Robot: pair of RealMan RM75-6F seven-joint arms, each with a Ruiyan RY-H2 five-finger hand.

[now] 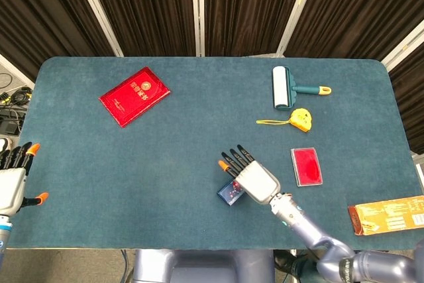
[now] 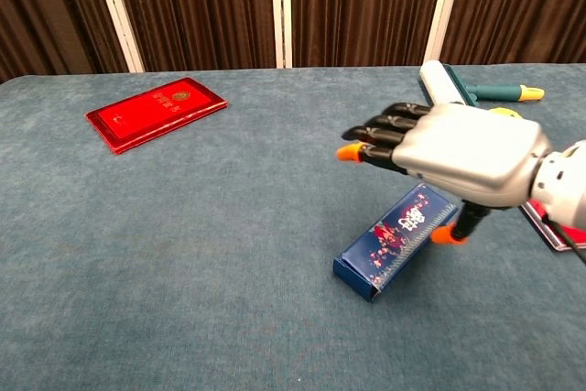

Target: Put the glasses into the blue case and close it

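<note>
Blue case (image 2: 396, 240) lies flat on table (image 1: 165, 164), near front edge, lid down, right hand (image 2: 458, 157) above it, fingers spread, holding nothing. Left hand (image 1: 13, 177) idle, empty, at left edge. You likely find case light, rigid, slick; take long sides. Red-white print on lid, unreadable. Glasses unseen.

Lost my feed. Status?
Right hand open above blue case, fingers spread. Left hand idle at table edge. Case shut. Glasses unseen.
</note>
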